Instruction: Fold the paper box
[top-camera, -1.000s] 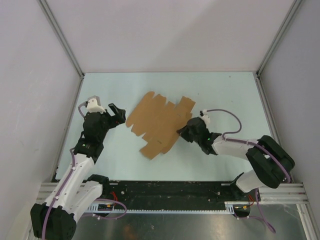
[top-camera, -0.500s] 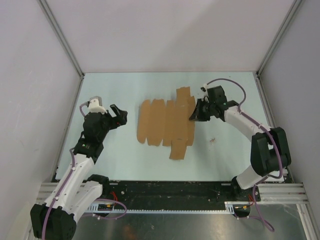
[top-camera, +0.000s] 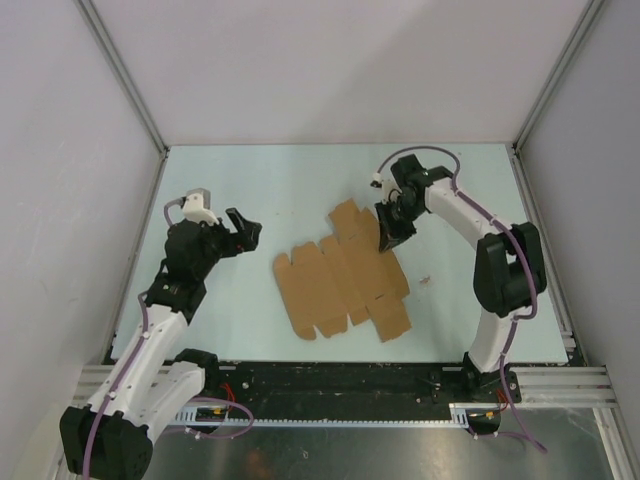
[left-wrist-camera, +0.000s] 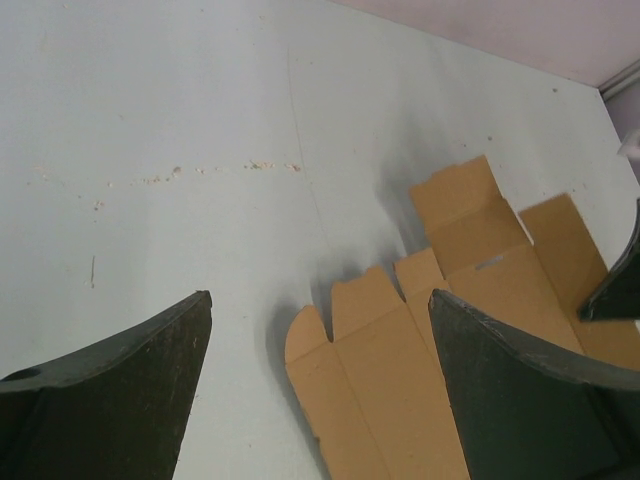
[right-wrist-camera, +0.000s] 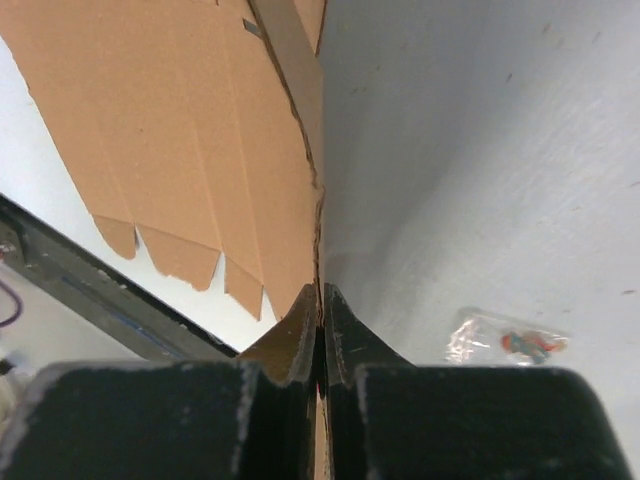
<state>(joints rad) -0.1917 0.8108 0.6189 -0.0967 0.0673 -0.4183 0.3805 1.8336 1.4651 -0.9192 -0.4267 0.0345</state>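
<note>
Worktop (top-camera: 250, 170): one pale green surface, closed in by plain grey walls on three sides, carrying everything else.
Right arm (top-camera: 505, 265): one of two. It rises from its base at the near right, folds at the elbow, runs out towards the far side, then bends back at the wrist so the tool points down at the far right edge of the cardboard.
Right jaws: pressed together on that edge of the paper box. The wrist view shows the thin brown edge running straight in between the two black fingers.
Left arm (top-camera: 165, 300): the second of two. It is bent at the left side of the worktop, with its wrist turned to point right, towards the cardboard.
Left jaws: spread wide and gripping nothing, well apart from the sheet.
Paper box (top-camera: 340, 275): one plain brown die-cut sheet, unfolded, with creased panels and rounded tabs. It lies askew in the middle of the worktop, between the two arms.
Packet (top-camera: 425, 280): one small clear wrapper with something red inside. It lies on the worktop just right of the sheet, not touching it.
</note>
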